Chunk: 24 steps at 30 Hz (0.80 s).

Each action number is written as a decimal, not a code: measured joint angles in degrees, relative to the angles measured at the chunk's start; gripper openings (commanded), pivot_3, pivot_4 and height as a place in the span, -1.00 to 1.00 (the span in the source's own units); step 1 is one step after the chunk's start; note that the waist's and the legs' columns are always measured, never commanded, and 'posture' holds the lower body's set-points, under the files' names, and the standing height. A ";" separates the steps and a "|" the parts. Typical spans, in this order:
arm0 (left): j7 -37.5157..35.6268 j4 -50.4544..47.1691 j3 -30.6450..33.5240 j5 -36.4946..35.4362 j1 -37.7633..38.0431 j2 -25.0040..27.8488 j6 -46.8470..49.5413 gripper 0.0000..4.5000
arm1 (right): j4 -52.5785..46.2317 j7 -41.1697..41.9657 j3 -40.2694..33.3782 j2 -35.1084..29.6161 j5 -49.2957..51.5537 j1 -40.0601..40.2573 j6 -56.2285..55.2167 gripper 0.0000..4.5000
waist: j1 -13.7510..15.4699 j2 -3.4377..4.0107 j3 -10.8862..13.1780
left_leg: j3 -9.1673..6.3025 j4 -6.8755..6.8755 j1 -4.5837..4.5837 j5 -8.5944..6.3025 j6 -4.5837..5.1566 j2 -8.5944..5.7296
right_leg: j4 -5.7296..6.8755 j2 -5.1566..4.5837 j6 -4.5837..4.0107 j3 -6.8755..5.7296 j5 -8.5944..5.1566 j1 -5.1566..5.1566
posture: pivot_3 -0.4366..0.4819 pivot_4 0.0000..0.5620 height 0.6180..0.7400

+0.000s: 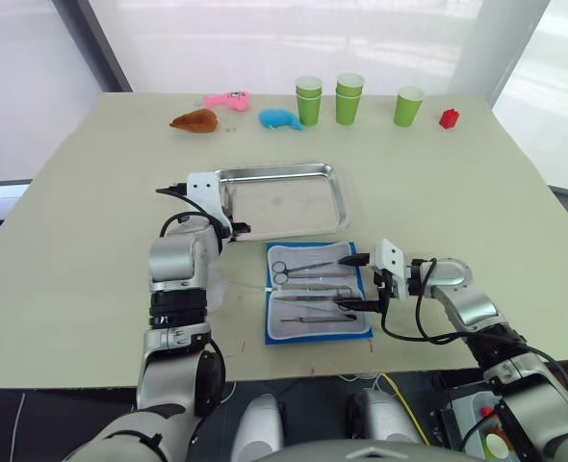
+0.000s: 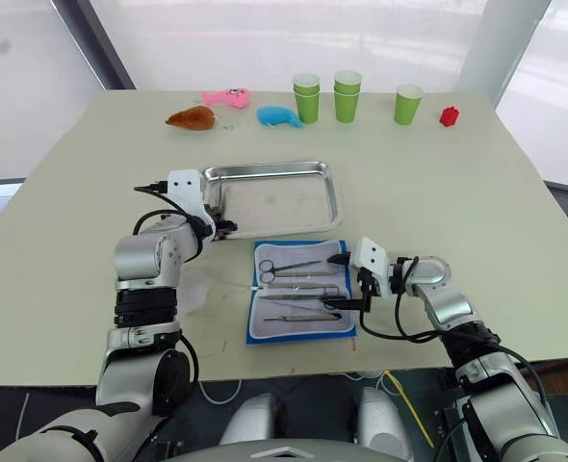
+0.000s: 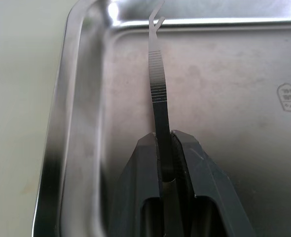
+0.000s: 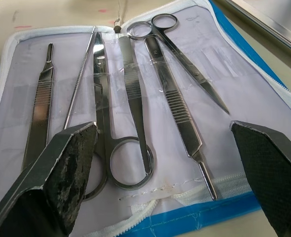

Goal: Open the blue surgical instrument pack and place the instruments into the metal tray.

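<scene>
The blue surgical instrument pack [image 1: 318,330] lies open on the table, pale lining up, just in front of the metal tray [image 1: 334,195]. Several silver instruments [image 4: 135,113] lie strapped in it: scissors [image 4: 182,47], straight handles and a thin probe. My right gripper [image 1: 357,282] is open at the pack's right edge, its fingers spread wide over the instruments. Over the tray's left part, beside the rim [image 3: 66,123], my left gripper [image 3: 163,139] is shut on a flat silver instrument [image 3: 156,74] with a ribbed handle. Its tip points at the tray's far wall.
Along the table's far edge stand green paper cups [image 1: 348,99], a small red object [image 1: 449,118], a blue plush toy [image 1: 280,118], a pink toy [image 1: 228,100] and a brown toy [image 1: 195,120]. Bare tabletop lies to the left and right of the tray.
</scene>
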 measured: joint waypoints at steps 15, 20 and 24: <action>2.50 1.21 0.70 -0.52 -0.28 -0.20 0.81 0.42 | 0.03 -0.03 0.00 0.01 0.00 0.00 -0.03 1.00 | -0.05 0.02 0.01 | -0.09 0.00 -0.02 0.03 -0.13 0.00 | 0.00 -0.01 0.04 -0.05 -0.03 0.00 | -0.05 -0.47 1.00; 3.12 1.23 0.54 -0.48 -0.62 -0.09 0.89 0.60 | 0.03 -0.02 0.00 0.03 0.00 0.01 -0.10 1.00 | -0.07 0.02 0.01 | -0.11 -0.03 -0.02 0.05 -0.20 0.00 | -0.01 -0.01 0.05 -0.07 -0.03 0.00 | -0.05 -0.47 1.00; 2.32 1.15 -0.37 -0.53 -0.70 0.19 0.80 0.60 | 0.03 -0.04 0.00 0.02 0.00 0.01 -0.10 1.00 | -0.05 0.05 0.04 | -0.14 -0.04 -0.04 0.07 -0.25 0.00 | -0.01 -0.01 0.08 -0.10 -0.05 0.00 | -0.05 -0.47 1.00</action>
